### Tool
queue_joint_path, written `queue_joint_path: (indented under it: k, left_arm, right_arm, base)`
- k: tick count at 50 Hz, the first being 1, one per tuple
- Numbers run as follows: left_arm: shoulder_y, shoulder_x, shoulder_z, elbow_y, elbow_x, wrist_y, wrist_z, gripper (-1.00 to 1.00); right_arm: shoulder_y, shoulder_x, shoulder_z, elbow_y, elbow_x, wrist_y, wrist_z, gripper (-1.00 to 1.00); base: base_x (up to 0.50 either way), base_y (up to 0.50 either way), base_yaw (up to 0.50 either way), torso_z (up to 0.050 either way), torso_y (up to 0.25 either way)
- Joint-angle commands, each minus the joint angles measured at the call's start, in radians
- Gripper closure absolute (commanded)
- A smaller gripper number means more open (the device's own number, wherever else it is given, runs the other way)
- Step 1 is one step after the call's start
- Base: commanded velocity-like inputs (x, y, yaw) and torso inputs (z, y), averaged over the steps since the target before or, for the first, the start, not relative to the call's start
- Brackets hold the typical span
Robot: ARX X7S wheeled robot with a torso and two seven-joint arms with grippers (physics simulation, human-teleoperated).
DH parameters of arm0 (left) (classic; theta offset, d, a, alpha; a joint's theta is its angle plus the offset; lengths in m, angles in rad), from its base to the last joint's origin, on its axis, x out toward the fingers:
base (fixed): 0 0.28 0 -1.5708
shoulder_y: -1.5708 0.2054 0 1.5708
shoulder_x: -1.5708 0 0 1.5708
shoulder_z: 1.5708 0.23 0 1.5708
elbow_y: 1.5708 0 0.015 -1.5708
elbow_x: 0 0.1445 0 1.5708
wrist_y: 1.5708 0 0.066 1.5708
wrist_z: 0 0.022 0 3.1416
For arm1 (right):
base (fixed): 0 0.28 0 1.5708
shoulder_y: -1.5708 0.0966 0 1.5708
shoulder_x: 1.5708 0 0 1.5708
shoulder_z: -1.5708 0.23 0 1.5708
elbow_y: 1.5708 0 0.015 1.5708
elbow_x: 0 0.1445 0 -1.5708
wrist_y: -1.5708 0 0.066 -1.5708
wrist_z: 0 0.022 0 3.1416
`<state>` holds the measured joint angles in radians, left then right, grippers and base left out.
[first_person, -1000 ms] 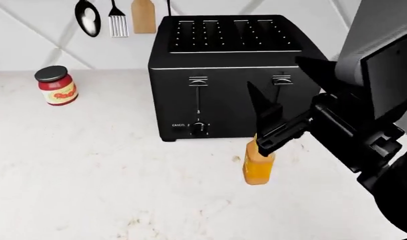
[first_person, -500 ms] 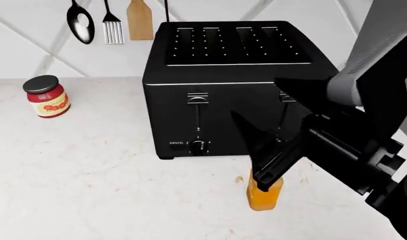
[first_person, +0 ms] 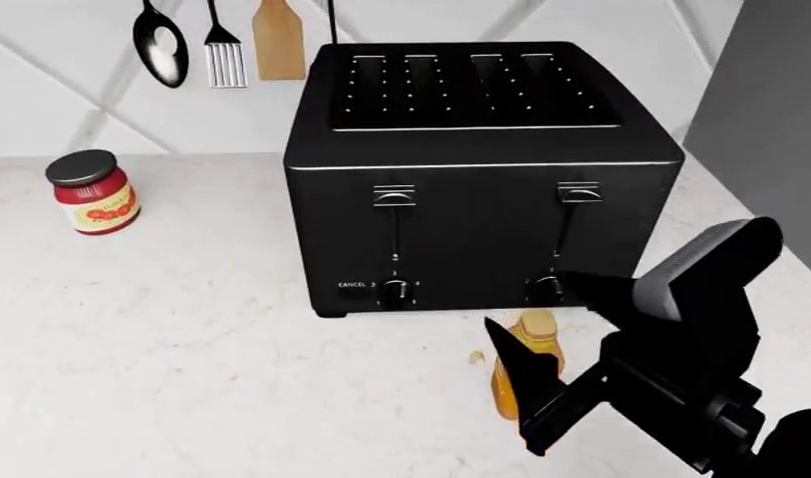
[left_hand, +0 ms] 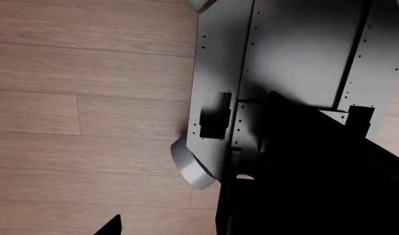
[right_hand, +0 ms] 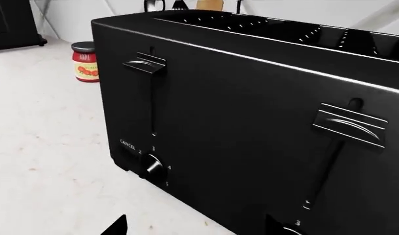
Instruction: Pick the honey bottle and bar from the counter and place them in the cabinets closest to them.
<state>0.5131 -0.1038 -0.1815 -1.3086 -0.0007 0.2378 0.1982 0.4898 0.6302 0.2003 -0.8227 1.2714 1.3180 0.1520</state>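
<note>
The honey bottle (first_person: 536,351), amber with a pale cap, stands on the white counter (first_person: 179,349) just in front of the black toaster (first_person: 472,199). My right gripper (first_person: 528,301) is open at the bottle. Its near finger covers the bottle's left side and its far finger reaches past the cap on the right. The right wrist view shows only two spread tips of the right gripper (right_hand: 196,230) facing the toaster (right_hand: 252,98), and the bottle is hidden there. My left gripper (left_hand: 194,230) hangs open over the wooden floor, holding nothing. The bar is out of view.
A red-labelled jar (first_person: 92,191) with a black lid stands at the left, also showing in the right wrist view (right_hand: 86,61). Utensils (first_person: 219,45) hang on the tiled wall behind. A grey panel (first_person: 778,100) rises at the right. The robot's base (left_hand: 285,73) fills the right part of the left wrist view.
The right arm has dropped and drawn back toward me, so the bottle's cap now shows and the toaster's front is uncovered. Before that the head view shifted slightly.
</note>
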Motion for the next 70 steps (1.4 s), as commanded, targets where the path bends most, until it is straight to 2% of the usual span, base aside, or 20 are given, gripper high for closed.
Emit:
queue_joint_path:
  k: [1, 38, 59, 60, 65, 70]
  left_arm:
    - [0.002, 0.000, 0.005, 0.000, 0.003, 0.016, -0.006, -1.00]
    - [0.001, -0.002, 0.021, 0.000, 0.002, 0.003, -0.016, -1.00]
    - [0.001, -0.003, 0.033, 0.000, 0.001, 0.007, -0.019, -1.00]
    - [0.001, -0.003, 0.033, 0.000, 0.001, 0.007, -0.019, -1.00]
    - [0.005, -0.003, 0.043, 0.000, 0.005, 0.039, -0.025, -1.00]
    - [0.008, -0.004, 0.057, 0.000, 0.003, 0.065, -0.021, -1.00]
  right_arm:
    - [-0.111, 0.003, 0.006, -0.009, -0.075, -0.061, -0.057, -1.00]
    - [-0.355, -0.034, -0.048, 0.031, -0.264, -0.250, -0.182, -1.00]
    - [-0.415, -0.054, -0.083, 0.070, -0.310, -0.299, -0.207, -1.00]
    - [-0.414, -0.054, -0.083, 0.069, -0.310, -0.301, -0.206, 1.00]
    - [-0.412, -0.042, -0.081, 0.032, -0.298, -0.306, -0.214, 1.00]
    - [-0.336, -0.025, -0.051, -0.041, -0.235, -0.273, -0.158, 1.00]
  base:
    - [0.00, 0.00, 0.00, 0.000, 0.000]
    - [0.00, 0.00, 0.00, 0.000, 0.000]
    - [0.00, 0.00, 0.00, 0.000, 0.000]
    - [0.00, 0.00, 0.00, 0.000, 0.000]
    - [0.00, 0.00, 0.00, 0.000, 0.000]
    - [0.00, 0.00, 0.00, 0.000, 0.000]
